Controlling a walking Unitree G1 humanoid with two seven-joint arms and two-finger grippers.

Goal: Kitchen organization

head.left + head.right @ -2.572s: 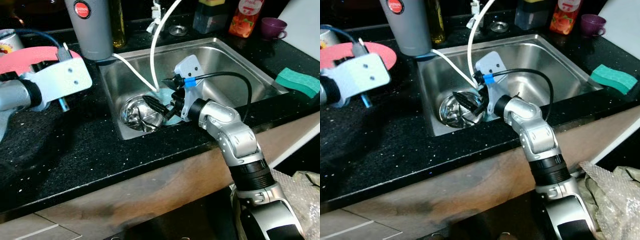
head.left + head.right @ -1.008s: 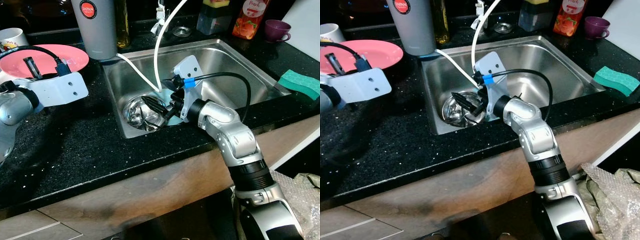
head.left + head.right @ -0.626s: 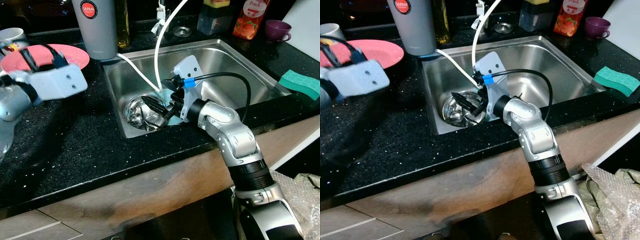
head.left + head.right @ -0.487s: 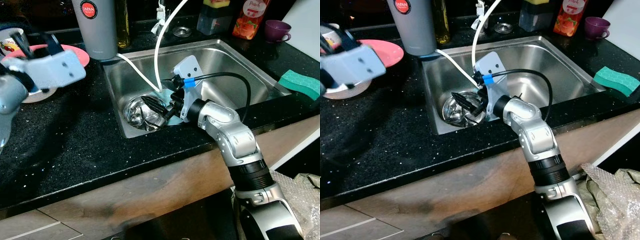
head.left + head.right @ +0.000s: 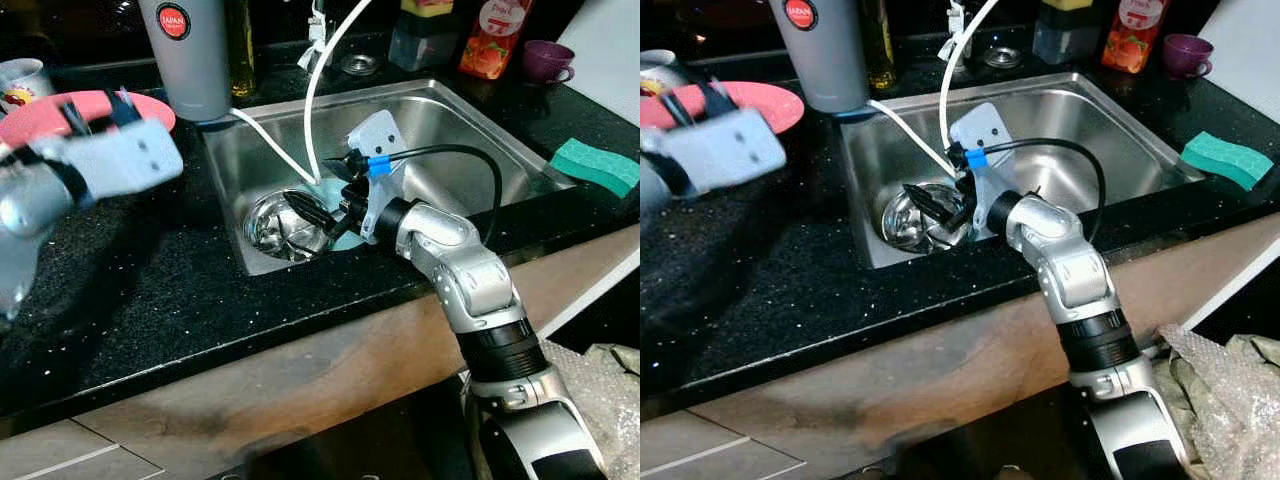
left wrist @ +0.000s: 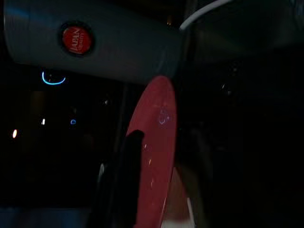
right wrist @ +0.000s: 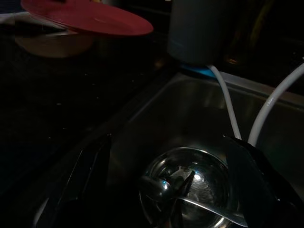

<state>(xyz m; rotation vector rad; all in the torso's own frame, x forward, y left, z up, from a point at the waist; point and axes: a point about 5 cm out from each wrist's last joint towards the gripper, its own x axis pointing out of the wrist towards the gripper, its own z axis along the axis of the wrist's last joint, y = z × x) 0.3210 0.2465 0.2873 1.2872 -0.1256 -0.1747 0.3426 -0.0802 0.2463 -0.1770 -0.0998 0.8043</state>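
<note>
plate resting at upper left, bowl waiting in sink.

left gripper (image 5: 95, 110) moves open by the pink plate (image 5: 45, 115), which rests near the grey tumbler (image 5: 195, 60); the arm is blurred. right gripper (image 5: 320, 205) sits mid-frame in the steel sink (image 5: 450, 120), fingers spread over the shiny metal bowl (image 5: 285, 225) by the white hose (image 5: 320, 90), not pinching it. step in hand looks like moving the left gripper near the plate. next move calls for keeping the left gripper clear of the tumbler, then closing on the bowl's rim.
</note>
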